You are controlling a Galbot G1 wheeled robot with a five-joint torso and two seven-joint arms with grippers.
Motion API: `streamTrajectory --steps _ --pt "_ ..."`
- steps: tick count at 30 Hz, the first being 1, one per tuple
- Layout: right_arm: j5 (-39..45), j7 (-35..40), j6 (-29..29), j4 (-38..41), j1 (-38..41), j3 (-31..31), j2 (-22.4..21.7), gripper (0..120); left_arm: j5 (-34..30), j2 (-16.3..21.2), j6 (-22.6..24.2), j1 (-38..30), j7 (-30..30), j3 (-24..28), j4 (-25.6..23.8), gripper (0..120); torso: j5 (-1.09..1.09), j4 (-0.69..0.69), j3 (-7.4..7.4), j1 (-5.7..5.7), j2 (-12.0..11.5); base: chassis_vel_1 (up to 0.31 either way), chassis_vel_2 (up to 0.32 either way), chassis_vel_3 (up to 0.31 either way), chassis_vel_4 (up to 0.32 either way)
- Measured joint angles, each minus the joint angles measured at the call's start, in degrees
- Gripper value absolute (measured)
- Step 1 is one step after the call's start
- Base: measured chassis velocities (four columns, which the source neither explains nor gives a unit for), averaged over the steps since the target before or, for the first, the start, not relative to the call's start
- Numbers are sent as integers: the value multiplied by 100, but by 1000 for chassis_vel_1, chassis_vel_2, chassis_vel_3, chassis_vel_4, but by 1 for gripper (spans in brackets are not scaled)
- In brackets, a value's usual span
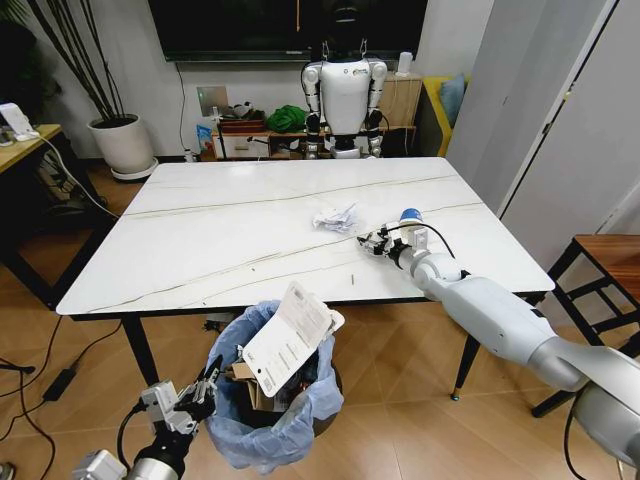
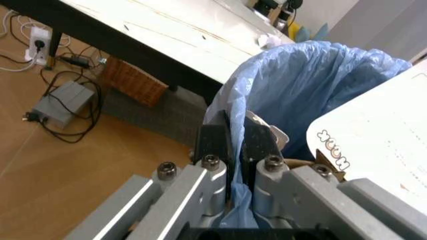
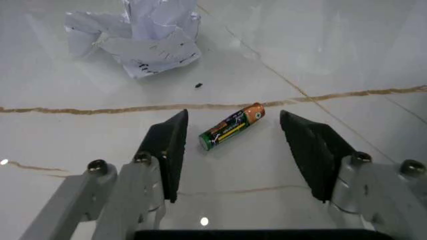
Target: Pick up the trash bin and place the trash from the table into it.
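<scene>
The trash bin (image 1: 275, 405), lined with a crinkled light-blue bag (image 2: 313, 85), stands on the floor at the near edge of the table (image 1: 200, 250). White printed sheets (image 1: 288, 340) and cardboard stick out of it. My left gripper (image 1: 200, 392) is shut on the bin's rim, pinching the bag (image 2: 233, 150). Over the table's right part, my right gripper (image 1: 372, 243) is open and low. A green-and-orange battery (image 3: 232, 133) lies between its fingers (image 3: 170, 145). Crumpled white paper (image 1: 335, 217) (image 3: 143, 40) lies just beyond it. A blue-and-white paper cup (image 1: 410, 217) stands behind the wrist.
A white humanoid robot (image 1: 345, 85) stands beyond the table's far edge. A wooden stool (image 1: 600, 270) is at the right, a tan desk (image 1: 25, 140) and potted plant (image 1: 122, 140) at the left. Cables, a power brick (image 2: 63, 102) and a wicker basket (image 2: 133, 80) lie under the table.
</scene>
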Motion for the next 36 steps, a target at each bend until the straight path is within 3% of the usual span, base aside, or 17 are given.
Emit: streamTrajectory --steps 13,25,36 --pt "-15 0 28 104 -37 -92 -47 2 -8 9 -2 -25 0 12 24 0 0 1 0 0 0 0 0 0 0" --pt "10 8 9 340 -52 -49 -313 0 -21 54 -1 -78 -9 67 44 0 2 1 2 2 -2 0 0 0 0" --pt "243 248 -80 1926 -447 557 -1127 0 -35 145 3 -111 -14 158 80 0 1 1 1 1 -2 0 0 0 0"
